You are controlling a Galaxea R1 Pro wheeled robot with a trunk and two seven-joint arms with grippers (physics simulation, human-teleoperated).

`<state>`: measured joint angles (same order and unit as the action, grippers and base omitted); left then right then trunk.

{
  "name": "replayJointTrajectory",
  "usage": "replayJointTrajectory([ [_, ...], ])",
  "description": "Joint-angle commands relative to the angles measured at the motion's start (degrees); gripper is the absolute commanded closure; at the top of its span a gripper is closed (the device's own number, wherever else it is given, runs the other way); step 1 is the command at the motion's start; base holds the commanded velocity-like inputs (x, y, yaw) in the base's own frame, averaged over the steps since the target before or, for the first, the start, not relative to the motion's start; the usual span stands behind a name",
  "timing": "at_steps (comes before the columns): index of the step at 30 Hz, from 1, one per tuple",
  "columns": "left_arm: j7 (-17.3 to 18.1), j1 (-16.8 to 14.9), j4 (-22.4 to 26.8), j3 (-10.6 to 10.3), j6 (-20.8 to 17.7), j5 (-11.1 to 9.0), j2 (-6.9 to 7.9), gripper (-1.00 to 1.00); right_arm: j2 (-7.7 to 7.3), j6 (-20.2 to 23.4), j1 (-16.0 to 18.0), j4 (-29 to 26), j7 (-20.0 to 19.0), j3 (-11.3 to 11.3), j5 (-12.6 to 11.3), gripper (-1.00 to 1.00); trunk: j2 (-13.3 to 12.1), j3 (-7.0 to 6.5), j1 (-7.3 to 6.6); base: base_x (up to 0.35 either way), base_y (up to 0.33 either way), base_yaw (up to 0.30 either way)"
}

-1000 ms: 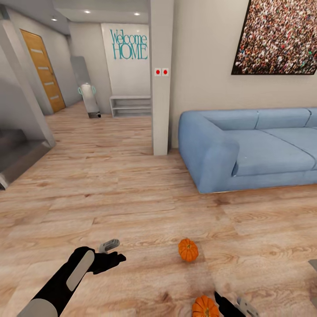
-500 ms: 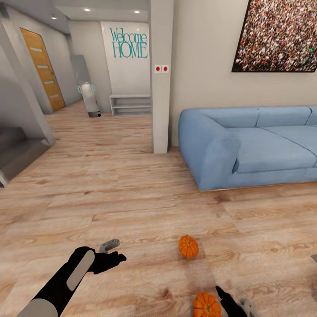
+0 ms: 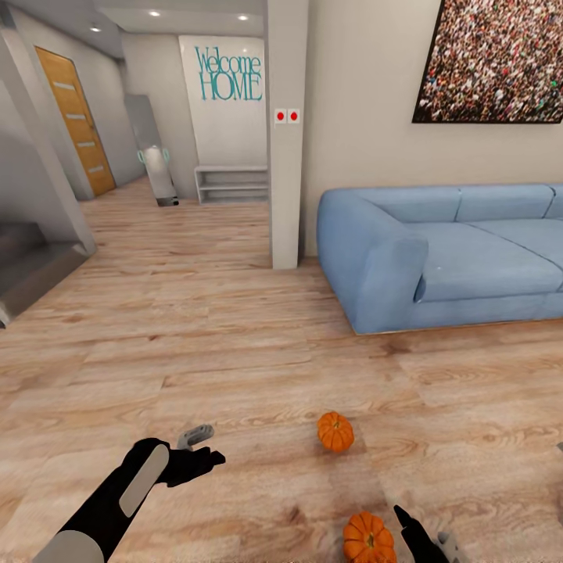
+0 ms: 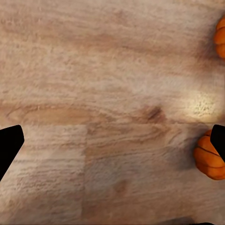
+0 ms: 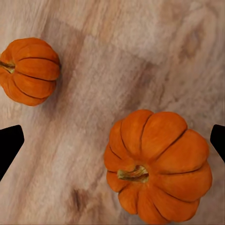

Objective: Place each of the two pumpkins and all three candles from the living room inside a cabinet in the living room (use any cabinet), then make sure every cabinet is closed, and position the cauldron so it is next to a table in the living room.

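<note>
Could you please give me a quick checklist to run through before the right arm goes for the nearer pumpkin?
1. Nearer small round orange ribbed pumpkin lies between the fingers of the right end effector: ok, though off-centre.
2. Right end effector open: ok, fingers wide apart.
3. Second orange pumpkin apart from the first: ok, bare wooden floor shows between them.
4. Pumpkin upright: ok, its stem points up.
5. Left end effector out of the way: ok, open over the floor.
6. Cabinet open and ready: cannot tell.
</note>
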<state>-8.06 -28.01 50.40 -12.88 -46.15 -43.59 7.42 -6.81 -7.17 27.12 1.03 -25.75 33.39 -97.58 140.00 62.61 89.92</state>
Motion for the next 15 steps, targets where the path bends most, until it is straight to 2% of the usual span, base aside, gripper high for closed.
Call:
replayJointTrajectory([
  [1,-0.55,-0.03,0.07,-0.21,-0.08,-0.62,0.06,-1.0,0.03,-0.08,0.04,0.11,-0.26,0.49,-0.42,-1.0,0.44,0.23,0.21,0.0,0.0,0.0],
  [8,-0.55,-0.03,0.0,-0.21,-0.08,-0.62,0.13,-1.0,0.05,-0.26,0.04,0.15,-0.63,0.82,-0.34,-1.0,3.24,1.49,1.75,0.0,0.0,0.0],
  [15,-0.55,-0.03,-0.03,-0.21,-0.08,-0.62,0.14,-1.0,0.01,-0.29,0.04,0.15,-0.87,0.88,-0.25,-1.0,3.33,3.04,1.93,0.0,0.0,0.0],
])
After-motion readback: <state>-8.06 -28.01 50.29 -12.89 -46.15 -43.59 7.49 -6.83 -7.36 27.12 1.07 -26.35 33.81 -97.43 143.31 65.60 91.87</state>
